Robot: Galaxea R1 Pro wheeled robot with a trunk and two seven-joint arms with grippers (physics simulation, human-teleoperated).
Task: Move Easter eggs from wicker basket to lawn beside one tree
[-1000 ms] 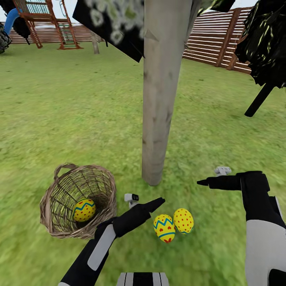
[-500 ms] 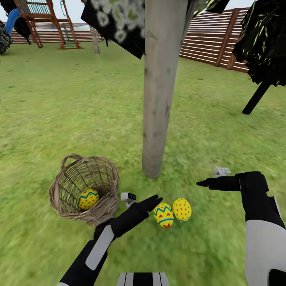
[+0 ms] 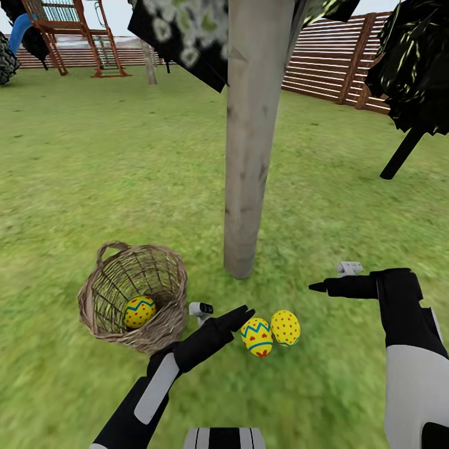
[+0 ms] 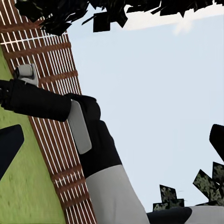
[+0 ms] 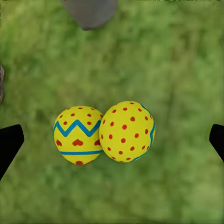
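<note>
Egg left: one zigzag egg [image 3: 138, 312] lay inside the wicker basket [image 3: 134, 297], at 9 o'clock of the tree [image 3: 249, 156].
Eggs out: two [image 3: 272, 332] touched on the lawn [image 3: 93, 156].
Handling: likely smooth, round, rolls; grip across the middle.
Left claw [image 3: 240, 315]: opening unclear.
Right claw [image 5: 112, 140]: wide open, empty.

Even bright daylight, shadowless, grass blurred
</note>
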